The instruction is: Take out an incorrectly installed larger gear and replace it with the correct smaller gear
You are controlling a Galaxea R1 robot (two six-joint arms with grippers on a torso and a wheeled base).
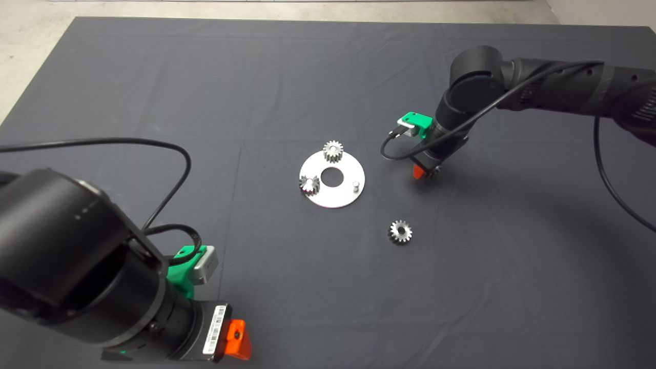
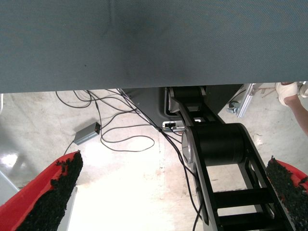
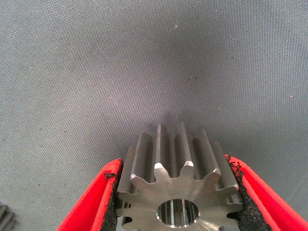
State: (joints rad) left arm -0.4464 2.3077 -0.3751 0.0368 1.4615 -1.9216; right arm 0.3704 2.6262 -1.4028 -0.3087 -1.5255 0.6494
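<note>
The right hand (image 3: 175,202), low over the worktop (image 1: 205,77) beside the plate (image 1: 332,179), clamps the larger gear (image 3: 178,192) by its teeth; releasing unevenly could send it rolling toward the smaller gear (image 1: 400,231).

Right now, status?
Right claw shut on larger gear, beside plate. Left claw open, parked. Smaller gear on mat. Peg bare.

A round silver plate (image 1: 335,192) sits mid-frame on the dark-matted counter (image 1: 154,77); cables (image 2: 122,130) and a grey box (image 2: 86,133) litter the floor.
</note>
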